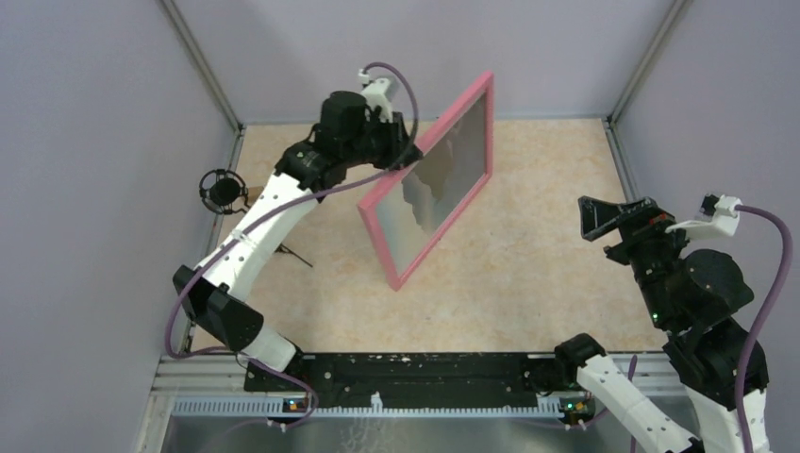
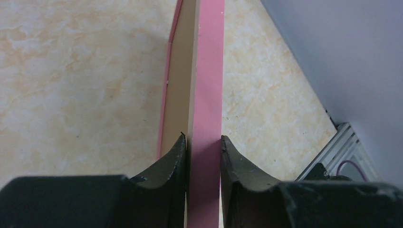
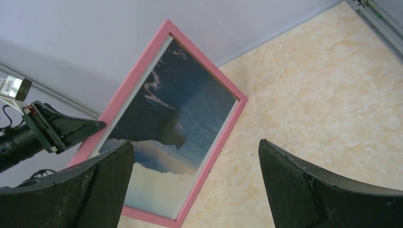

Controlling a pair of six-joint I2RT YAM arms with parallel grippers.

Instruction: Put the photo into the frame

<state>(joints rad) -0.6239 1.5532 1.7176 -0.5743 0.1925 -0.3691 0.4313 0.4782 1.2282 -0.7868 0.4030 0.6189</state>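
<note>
Clamping frame [image 2: 206, 95], left tool [image 2: 203, 140] outstretched high, right tool [image 3: 195, 145] spread

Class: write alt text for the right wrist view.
A thin salmon-pink picture frame holding a print of blue sky and dark cloud is held tilted before a beige marbled table. The left gripper pinches its rail; the right gripper is open.

Bright even light, glare within the frame [image 1: 379, 243]

Marbled beige table [image 1: 538, 283] (thin dark stick [image 1: 300, 257], left)
</note>
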